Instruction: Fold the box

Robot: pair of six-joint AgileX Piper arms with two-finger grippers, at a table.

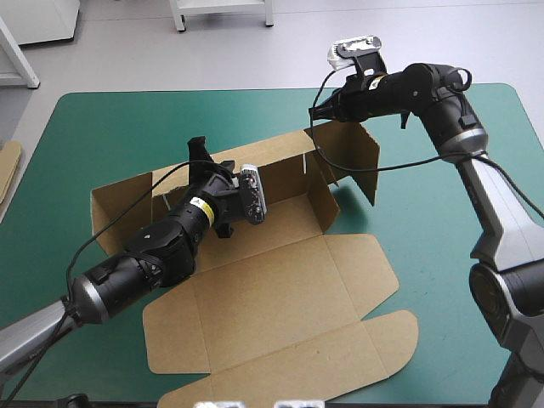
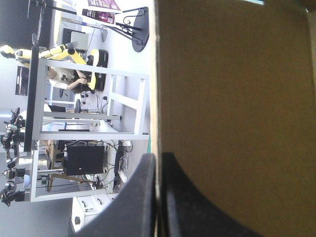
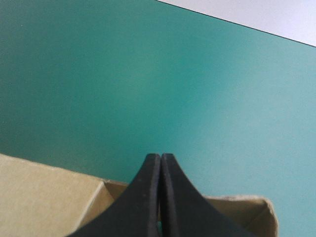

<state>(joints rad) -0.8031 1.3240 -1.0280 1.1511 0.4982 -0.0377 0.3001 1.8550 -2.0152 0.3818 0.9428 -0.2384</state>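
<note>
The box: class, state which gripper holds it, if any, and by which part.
Only the left. The left gripper pinches the box by the top edge of its raised back wall; the right gripper holds nothing.

Plain brown box [image 1: 280,289] on a teal-green surface [image 1: 442,195]. Left claw [image 2: 158,159] and right claw [image 3: 161,157] are both black. The left arm [image 1: 144,263] is black with a small yellow mark [image 1: 197,202], the right arm [image 1: 497,204] black and silver-grey.
</note>
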